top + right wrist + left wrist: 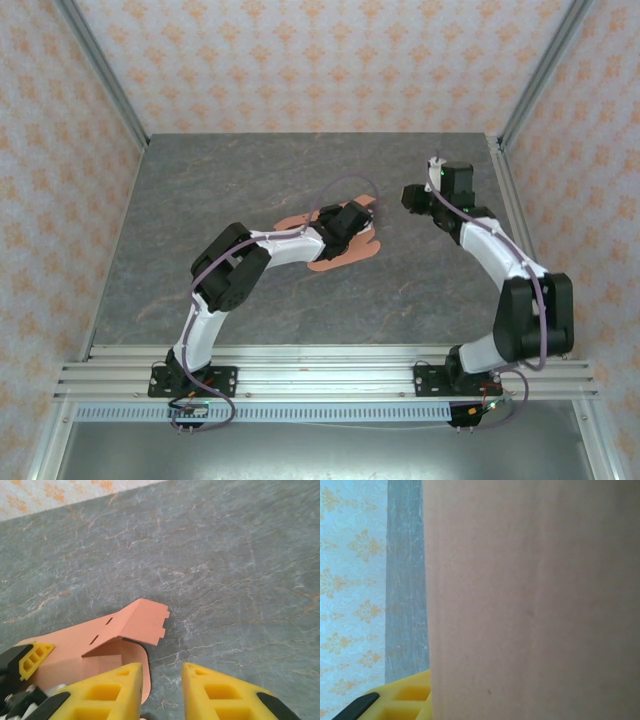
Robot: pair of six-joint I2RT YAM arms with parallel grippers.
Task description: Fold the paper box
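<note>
The salmon-orange paper box lies partly folded in the middle of the table. My left gripper is on top of it, part open at an upright panel of the box that stands close against that wrist's camera, with one yellow finger beside it. In the right wrist view a slotted panel leans over a rounded tab, and a left finger presses the box's outer wall. My right gripper is open just right of the box, nothing between its fingers.
The grey marbled table stretches bare on all sides of the box. Patterned walls with metal posts enclose the table. Aluminium rails carry both arm bases at the near edge.
</note>
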